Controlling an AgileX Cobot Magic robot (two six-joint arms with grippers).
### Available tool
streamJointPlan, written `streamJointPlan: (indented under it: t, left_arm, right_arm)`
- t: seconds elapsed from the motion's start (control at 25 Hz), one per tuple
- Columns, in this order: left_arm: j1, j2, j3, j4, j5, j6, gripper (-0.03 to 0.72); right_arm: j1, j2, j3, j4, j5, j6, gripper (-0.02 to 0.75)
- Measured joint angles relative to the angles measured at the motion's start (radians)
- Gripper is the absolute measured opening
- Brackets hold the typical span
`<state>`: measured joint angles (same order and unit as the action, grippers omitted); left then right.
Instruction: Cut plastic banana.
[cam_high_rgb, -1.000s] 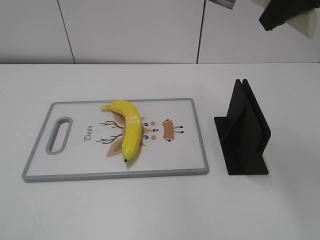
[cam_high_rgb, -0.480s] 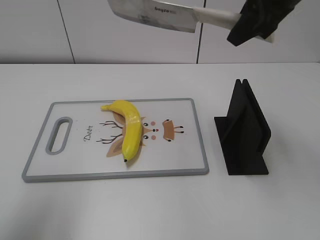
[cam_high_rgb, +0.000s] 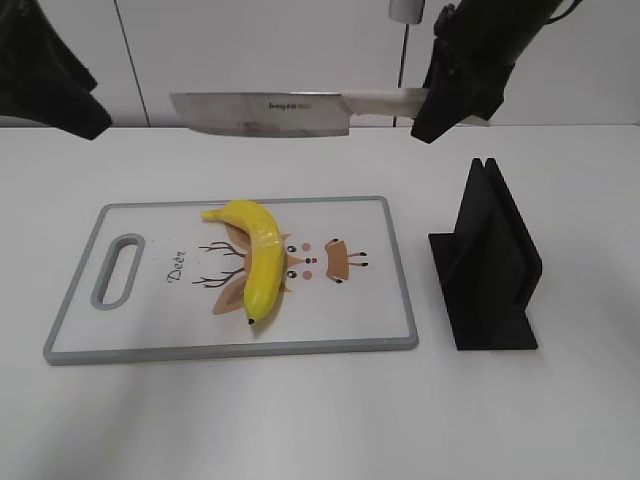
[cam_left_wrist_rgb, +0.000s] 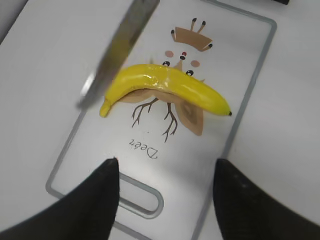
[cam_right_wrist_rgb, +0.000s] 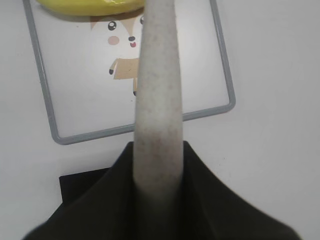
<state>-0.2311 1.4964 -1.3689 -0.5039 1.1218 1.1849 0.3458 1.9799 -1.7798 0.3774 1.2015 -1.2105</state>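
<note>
Bright, even light on every view; your wrist views blur whatever sits close to the lens.

On the exterior view you get soft, faint shadows on the white surface (cam_high_rgb: 300, 420), a sheen along the knife blade (cam_high_rgb: 262, 113), and a small glare streak on the plastic banana (cam_high_rgb: 257, 258). The left wrist view smears the blade (cam_left_wrist_rgb: 117, 50) and the dark fingers (cam_left_wrist_rgb: 95, 202) at its near edge. On the right wrist view the pale knife handle (cam_right_wrist_rgb: 157, 100) is soft and grainy.

1 plastic banana (cam_high_rgb: 257, 262), 1 cutting board (cam_high_rgb: 390, 270), 1 knife (cam_high_rgb: 262, 113) (a cleaver), 1 black stand (cam_high_rgb: 490, 265).
</note>
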Motion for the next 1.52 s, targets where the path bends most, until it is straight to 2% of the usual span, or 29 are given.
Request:
streamJointPlan:
  t: [0.28, 0.6, 0.68, 0.72, 0.88, 0.92, 1.12, 1.28, 1.4, 1.52]
  left_arm:
    - [-0.032, 0.144, -0.081, 0.010, -0.037, 0.082, 0.550]
    - [-0.032, 0.243, -0.086, 0.045, -0.064, 0.095, 0.527]
    - [-0.032, 0.254, -0.086, 0.047, -0.076, 0.095, 0.468]
    - [-0.032, 0.257, -0.086, 0.047, -0.087, 0.096, 0.414]
    - [-0.033, 0.259, -0.086, 0.032, -0.126, 0.096, 0.120]
    - [-0.036, 0.259, -0.086, 0.030, -0.129, 0.098, 0.067]
    - [-0.090, 0.263, -0.086, 0.105, -0.138, 0.110, 0.012]
    - [-0.121, 0.287, -0.086, 0.133, -0.164, 0.110, 0.009]
    - [-0.130, 0.304, -0.086, 0.136, -0.173, 0.110, 0.006]
    - [-0.130, 0.319, -0.087, 0.144, -0.178, 0.110, 0.006]
  right_arm:
    - [0.079, 0.049, -0.034, 0.006, -0.002, -0.116, 0.169]
    - [0.085, 0.066, -0.045, 0.043, -0.018, -0.158, 0.169]
    - [0.085, 0.066, -0.045, 0.044, -0.023, -0.163, 0.169]
    - [0.085, 0.066, -0.045, 0.045, -0.027, -0.163, 0.169]
    - [0.084, 0.066, -0.046, 0.047, -0.050, -0.162, 0.169]
    - [0.082, 0.066, -0.046, 0.047, -0.053, -0.162, 0.169]
    - [0.079, 0.066, -0.046, 0.029, -0.043, -0.141, 0.169]
    - [0.080, 0.066, -0.046, -0.051, -0.005, 0.010, 0.179]
    - [0.091, 0.071, -0.046, -0.107, 0.010, 0.048, 0.179]
    - [0.090, 0.084, -0.046, -0.111, 0.006, 0.057, 0.179]
